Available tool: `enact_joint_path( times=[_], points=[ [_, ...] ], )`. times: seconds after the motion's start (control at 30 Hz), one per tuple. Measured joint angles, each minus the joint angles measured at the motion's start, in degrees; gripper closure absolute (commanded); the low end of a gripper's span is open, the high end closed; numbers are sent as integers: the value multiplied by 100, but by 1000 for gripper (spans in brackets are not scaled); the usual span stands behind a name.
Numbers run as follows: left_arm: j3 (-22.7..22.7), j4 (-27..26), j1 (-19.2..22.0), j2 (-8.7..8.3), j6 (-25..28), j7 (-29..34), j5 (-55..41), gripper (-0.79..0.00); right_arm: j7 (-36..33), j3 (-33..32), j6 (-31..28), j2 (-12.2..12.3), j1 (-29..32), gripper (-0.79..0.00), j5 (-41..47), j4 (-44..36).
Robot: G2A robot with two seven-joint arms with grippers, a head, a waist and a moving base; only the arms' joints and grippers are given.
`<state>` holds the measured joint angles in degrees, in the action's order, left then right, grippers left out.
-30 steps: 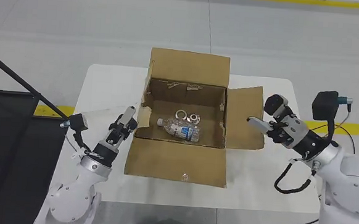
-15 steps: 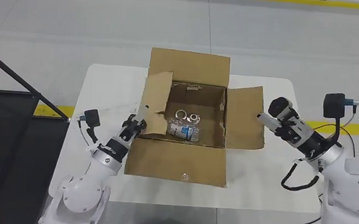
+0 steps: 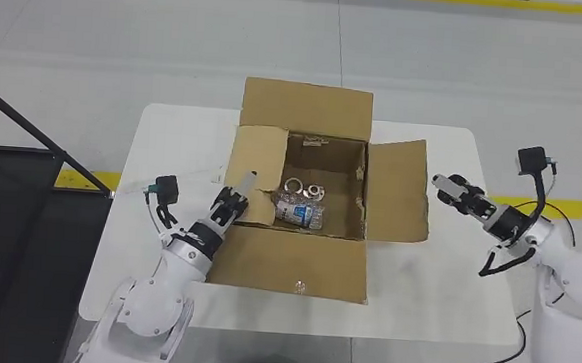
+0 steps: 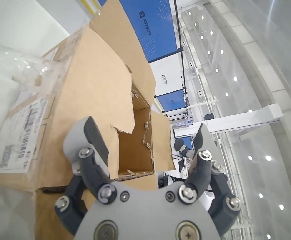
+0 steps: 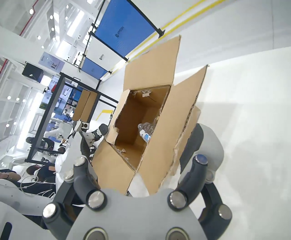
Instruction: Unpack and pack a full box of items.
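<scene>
White tabletop [image 3: 174, 134] is carrying an open brown cardboard box [image 3: 296, 264]; a clear plastic bottle [image 3: 297, 213] is lying inside, likely light and slick, best pinched mid-body. Jaws gaping wide, the left gripper [image 3: 236, 202] is hovering at the box's nine o'clock, the right gripper [image 3: 448, 186] at three.

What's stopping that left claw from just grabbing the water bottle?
The left flap is in the way. It stands raised and leans over the opening, between the left gripper and the bottle lying inside the box.
</scene>
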<state>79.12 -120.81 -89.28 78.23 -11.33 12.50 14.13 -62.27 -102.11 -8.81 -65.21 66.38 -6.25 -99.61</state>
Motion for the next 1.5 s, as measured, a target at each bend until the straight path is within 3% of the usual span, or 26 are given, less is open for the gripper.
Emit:
enact_joint_path(
  times=[0.33, 0.83, 1.0, 1.23, 1.5],
  points=[
    [-146, 92, 202, 13, -464, -110, 38, -785, -490, 391, -10, 108, -391, -785, -7, 519],
    [-165, 75, 214, 6, -483, -184, -19, -785, -1378, 989, -903, 182, -788, -785, 1852, 546],
    [-80, -22, 189, 7, -419, -196, -261, -785, -1279, 1575, -973, 154, -1035, -785, 1842, 530],
    [311, -370, -65, -16, -183, -265, -614, -785, -954, 2476, -1038, 83, -1429, -785, 1407, 783],
    [1326, -632, -729, -104, 389, 303, -1242, -785, -403, 3159, -1313, 9, -1678, -785, 917, 1097]
  ],
)
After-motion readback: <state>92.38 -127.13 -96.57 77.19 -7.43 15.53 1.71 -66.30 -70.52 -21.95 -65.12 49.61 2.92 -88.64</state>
